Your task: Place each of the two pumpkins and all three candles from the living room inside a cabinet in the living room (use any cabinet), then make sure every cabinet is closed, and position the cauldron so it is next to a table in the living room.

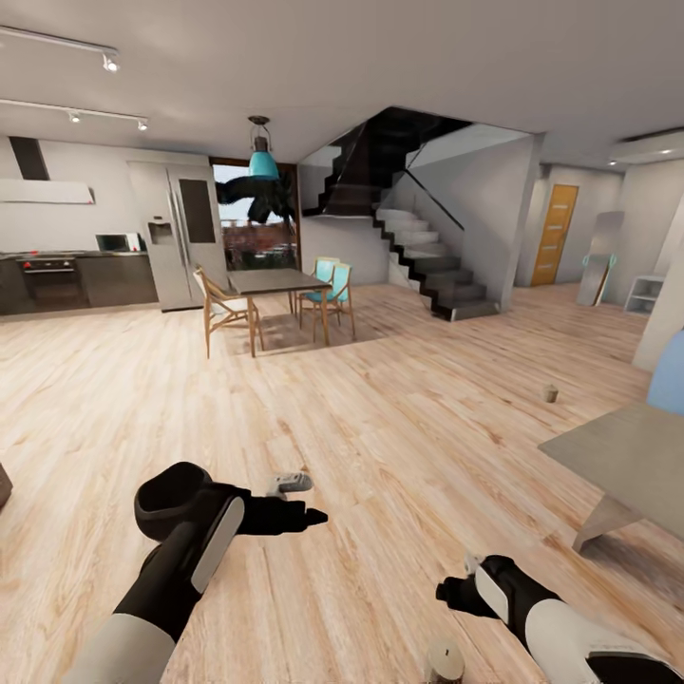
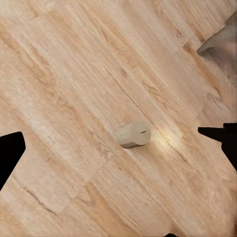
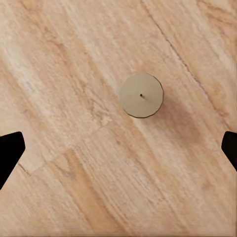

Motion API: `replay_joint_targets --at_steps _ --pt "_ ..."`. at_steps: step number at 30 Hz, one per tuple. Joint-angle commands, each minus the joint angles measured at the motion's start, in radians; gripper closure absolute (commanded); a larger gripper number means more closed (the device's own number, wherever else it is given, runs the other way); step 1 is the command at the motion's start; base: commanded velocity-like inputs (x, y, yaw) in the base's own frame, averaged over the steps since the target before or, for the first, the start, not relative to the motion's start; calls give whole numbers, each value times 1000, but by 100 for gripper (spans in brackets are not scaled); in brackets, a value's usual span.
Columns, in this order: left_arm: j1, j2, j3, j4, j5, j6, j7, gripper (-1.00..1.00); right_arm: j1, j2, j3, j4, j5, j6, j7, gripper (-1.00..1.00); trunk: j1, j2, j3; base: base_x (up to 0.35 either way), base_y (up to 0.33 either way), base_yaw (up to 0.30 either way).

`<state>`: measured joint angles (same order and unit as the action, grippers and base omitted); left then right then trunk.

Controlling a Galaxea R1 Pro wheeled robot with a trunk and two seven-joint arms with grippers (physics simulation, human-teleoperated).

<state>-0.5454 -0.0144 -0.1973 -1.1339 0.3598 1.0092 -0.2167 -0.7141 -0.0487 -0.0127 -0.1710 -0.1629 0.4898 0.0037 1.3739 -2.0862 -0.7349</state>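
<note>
Candle stands on floor directly under right tool, fingers apart.

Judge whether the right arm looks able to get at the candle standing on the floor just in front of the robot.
Probably yes. The candle stands upright on bare floor directly under the right gripper, whose fingers are spread wide. Nothing lies between them, though the gripper is not yet down around it.

Two tan candles on the plank floor: one upright, one farther off (near the table).
</note>
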Motion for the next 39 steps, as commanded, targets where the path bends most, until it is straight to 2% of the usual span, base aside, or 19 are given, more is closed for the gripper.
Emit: replay_joint_targets --at_steps 1,4,6,12,24,26,28,39 --pt "-2 -6 1 -1 -11 3 -1 -100 -1 0 -1 -4 -5 8 -3 -100 4 -8 -6 0 0 61" --pt "-4 -32 1 -3 -12 5 60 -100 -4 0 -1 -11 -7 21 -11 -100 15 -29 -20 0 0 61" --pt "-5 -60 1 -3 -12 6 113 -100 -5 0 -1 -14 -7 53 -13 -100 23 -43 -29 0 0 62" --pt "-6 -88 0 -4 -11 6 179 -100 -5 0 -1 -26 -7 123 -14 -100 46 -85 -58 0 0 61" --pt "-7 -95 -5 -3 -11 6 193 -100 -5 0 -1 -33 -6 124 -15 -100 92 -169 -114 20 -10 11" --pt "-6 -97 -26 -4 -10 7 193 -100 -5 1 -2 -33 -6 124 -16 -100 100 -183 -121 228 -141 0" --pt "-7 -97 -31 -4 -10 8 193 -100 -5 1 -2 -33 -6 124 -16 -100 107 -197 -127 195 -122 0" --pt "-7 -98 -36 0 -9 8 193 -100 -5 1 -2 -33 -6 130 -17 -100 149 -274 -162 35 -22 0"
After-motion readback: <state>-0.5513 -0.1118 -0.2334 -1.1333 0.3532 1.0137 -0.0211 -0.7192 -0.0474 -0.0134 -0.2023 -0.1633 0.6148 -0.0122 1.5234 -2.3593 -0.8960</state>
